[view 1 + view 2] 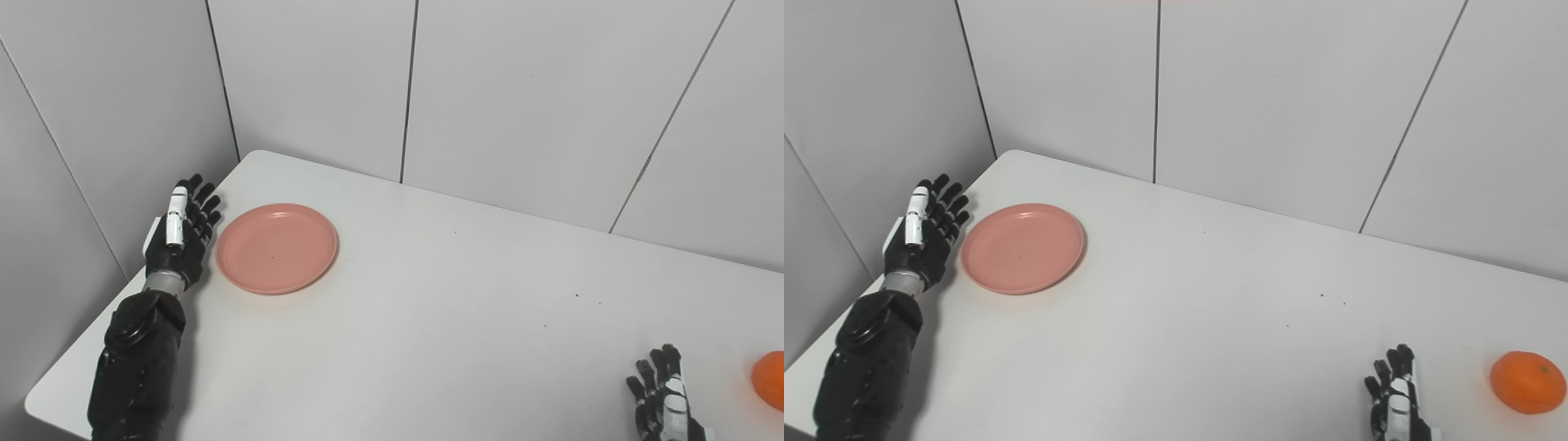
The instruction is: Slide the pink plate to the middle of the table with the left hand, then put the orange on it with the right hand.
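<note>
Pink plate (1022, 247) is seen empty at the table's (1176, 343) far left, with the left hand (923, 233) just beside its left rim, fingers spread and nothing held. Well apart at the near right, the orange (1527, 381) is found on the table beside the right hand (1396, 398), whose fingers are likewise spread and empty

We see a plain salmon-pink plate (275, 248) near the white table's (429, 318) far left corner, a bright orange (1527, 382) by its right edge, and both hands, left (180, 236) and right (1396, 401), black with white panels.
</note>
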{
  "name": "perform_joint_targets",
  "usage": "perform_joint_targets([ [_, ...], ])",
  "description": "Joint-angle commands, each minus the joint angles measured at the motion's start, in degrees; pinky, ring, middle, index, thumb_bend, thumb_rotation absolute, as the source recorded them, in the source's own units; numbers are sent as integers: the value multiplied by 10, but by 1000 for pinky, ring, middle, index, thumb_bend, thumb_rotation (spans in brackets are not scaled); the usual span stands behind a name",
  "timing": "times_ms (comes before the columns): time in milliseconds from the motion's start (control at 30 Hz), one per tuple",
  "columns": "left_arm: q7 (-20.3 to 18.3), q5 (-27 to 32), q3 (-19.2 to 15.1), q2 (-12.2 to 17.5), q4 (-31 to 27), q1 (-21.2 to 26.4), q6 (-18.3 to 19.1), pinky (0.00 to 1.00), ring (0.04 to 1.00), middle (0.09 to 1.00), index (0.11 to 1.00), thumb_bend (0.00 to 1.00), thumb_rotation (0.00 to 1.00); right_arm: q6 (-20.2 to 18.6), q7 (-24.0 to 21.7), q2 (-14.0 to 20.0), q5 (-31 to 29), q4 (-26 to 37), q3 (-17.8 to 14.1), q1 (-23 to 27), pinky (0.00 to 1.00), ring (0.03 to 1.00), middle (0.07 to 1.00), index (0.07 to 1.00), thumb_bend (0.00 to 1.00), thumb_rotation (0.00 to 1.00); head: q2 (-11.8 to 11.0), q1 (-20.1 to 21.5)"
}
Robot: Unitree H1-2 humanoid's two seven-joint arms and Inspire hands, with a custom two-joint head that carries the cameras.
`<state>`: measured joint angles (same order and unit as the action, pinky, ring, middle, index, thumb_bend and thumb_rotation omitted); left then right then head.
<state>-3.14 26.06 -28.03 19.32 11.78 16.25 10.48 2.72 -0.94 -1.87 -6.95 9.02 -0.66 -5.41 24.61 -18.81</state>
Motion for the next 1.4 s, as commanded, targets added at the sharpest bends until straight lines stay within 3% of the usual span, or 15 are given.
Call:
perform_joint_targets([
  [0, -6, 10, -6, 10, -4, 12, -21, 1000, 970, 962, 949, 300, 1000, 12, -3, 3, -5, 8, -4, 4, 977, 979, 996, 1000, 181, 1000, 1, -1],
  [267, -15, 14, -5, 14, 28, 14, -30, 988, 964, 954, 940, 313, 1000, 11, -2, 3, -2, 9, -5, 4, 970, 978, 995, 999, 176, 1000, 1, -2],
  [500, -26, 9, 14, 13, 39, 14, -21, 966, 946, 953, 949, 256, 1000, 12, 1, -1, -1, 8, -6, 5, 953, 969, 987, 989, 177, 1000, 1, -2],
  [767, -41, 6, 32, 19, 80, 21, -37, 952, 933, 931, 920, 312, 1000, 15, 0, 0, 1, 8, -4, 4, 958, 971, 988, 991, 185, 1000, 2, 1],
  [1200, -48, 19, 49, 10, 76, 29, 0, 870, 872, 881, 872, 341, 1000, -1, 3, -4, 0, 17, -3, 4, 984, 972, 991, 992, 173, 1000, 4, 4],
  [1367, -70, 28, 62, 5, 77, 30, 2, 867, 872, 881, 872, 349, 1000, 4, 1, -3, 1, 16, 0, 4, 992, 972, 993, 1000, 170, 1000, 3, 7],
])
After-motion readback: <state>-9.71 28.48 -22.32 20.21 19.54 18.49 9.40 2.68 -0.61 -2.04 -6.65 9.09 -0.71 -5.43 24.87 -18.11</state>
